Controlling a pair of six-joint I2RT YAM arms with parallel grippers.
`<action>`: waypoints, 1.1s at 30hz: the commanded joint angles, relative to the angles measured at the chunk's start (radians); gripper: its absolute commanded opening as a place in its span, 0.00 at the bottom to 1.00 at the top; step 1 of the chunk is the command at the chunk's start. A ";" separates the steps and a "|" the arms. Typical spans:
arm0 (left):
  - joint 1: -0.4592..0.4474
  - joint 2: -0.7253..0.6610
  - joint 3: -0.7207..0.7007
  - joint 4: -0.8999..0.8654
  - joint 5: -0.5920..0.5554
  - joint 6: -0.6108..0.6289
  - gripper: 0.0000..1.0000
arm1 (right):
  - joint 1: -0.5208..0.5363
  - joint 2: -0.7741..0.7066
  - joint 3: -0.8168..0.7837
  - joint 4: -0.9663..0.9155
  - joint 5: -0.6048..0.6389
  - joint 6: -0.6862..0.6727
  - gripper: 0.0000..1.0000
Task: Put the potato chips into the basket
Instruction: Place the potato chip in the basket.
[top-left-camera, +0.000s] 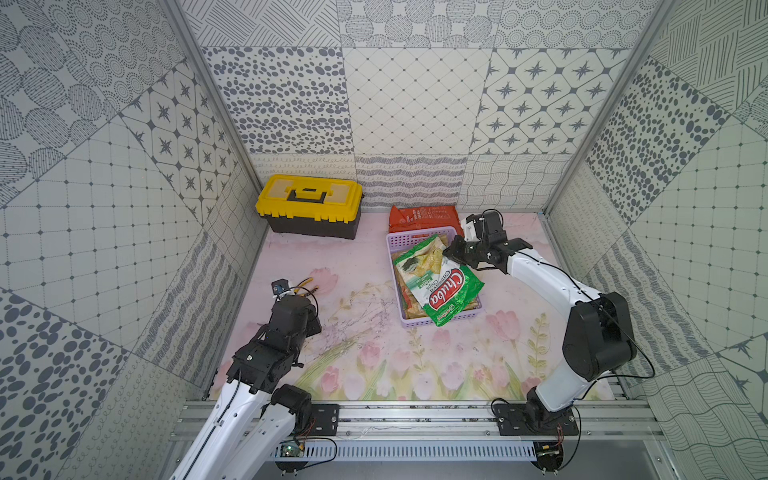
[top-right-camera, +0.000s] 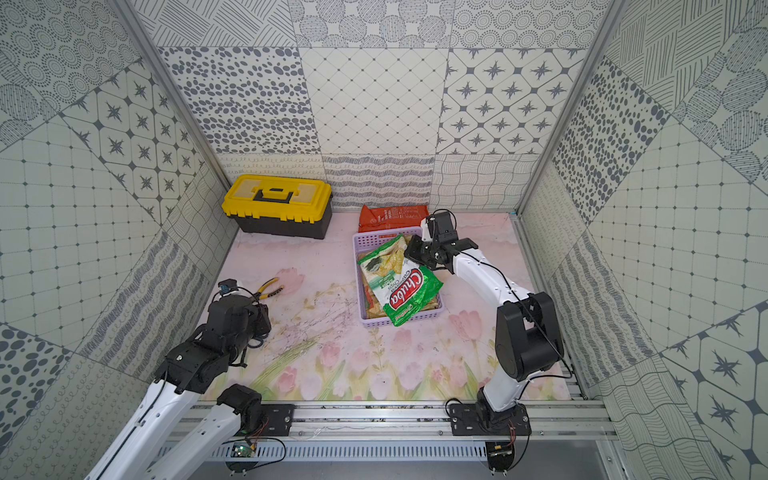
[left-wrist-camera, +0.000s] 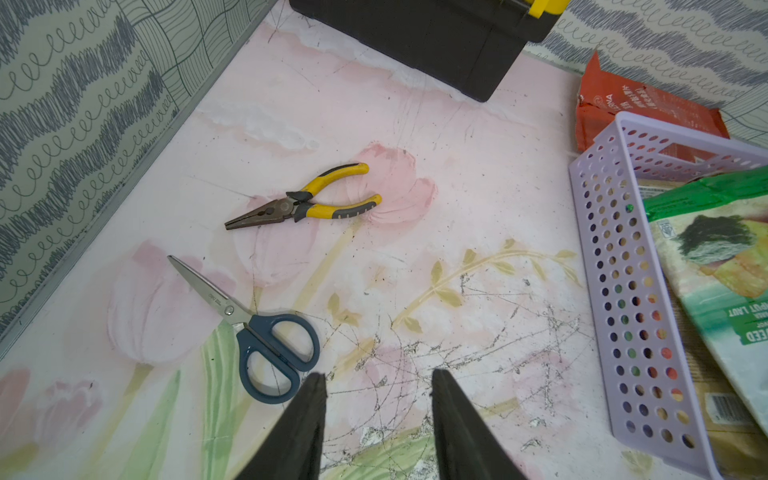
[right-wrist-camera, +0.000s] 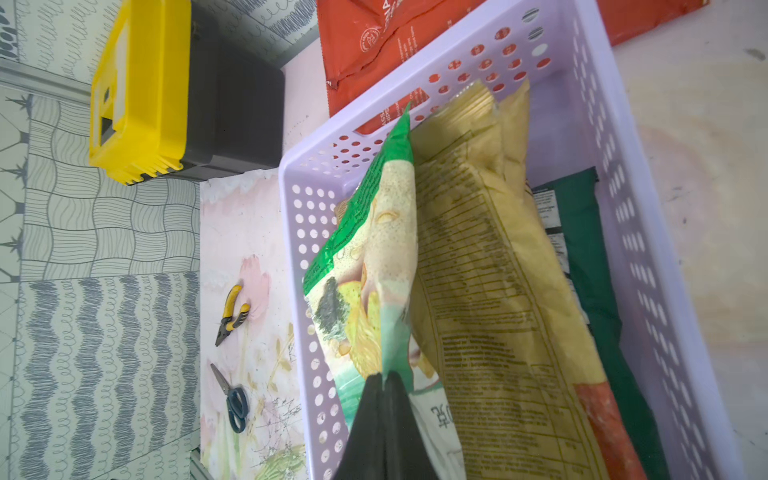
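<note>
Chip bags: four sure. One green-white Chuba bag, one golden-tan bag, one dark green bag, one orange-red bag. Second tan bag possible; overlap hides split. Basket: one. Toolbox: one. Pliers: one pair. Scissors: one pair. Tools: two, left tool, right tool.

Floral tabletop: toolbox, basket, pliers, scissors

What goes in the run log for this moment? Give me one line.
right end effector: shut on Chuba bag, over basket | left end effector: open, empty | orange-red bag: outside, behind basket
</note>
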 joint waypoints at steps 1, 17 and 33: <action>0.005 -0.001 -0.002 -0.010 -0.004 -0.011 0.46 | 0.018 -0.082 0.076 0.087 -0.015 0.051 0.00; 0.005 0.003 -0.004 -0.007 -0.005 -0.010 0.46 | 0.054 -0.002 -0.033 0.283 -0.066 0.197 0.00; 0.005 0.004 -0.002 -0.004 -0.002 -0.007 0.46 | 0.024 -0.020 -0.180 0.290 0.049 0.143 0.00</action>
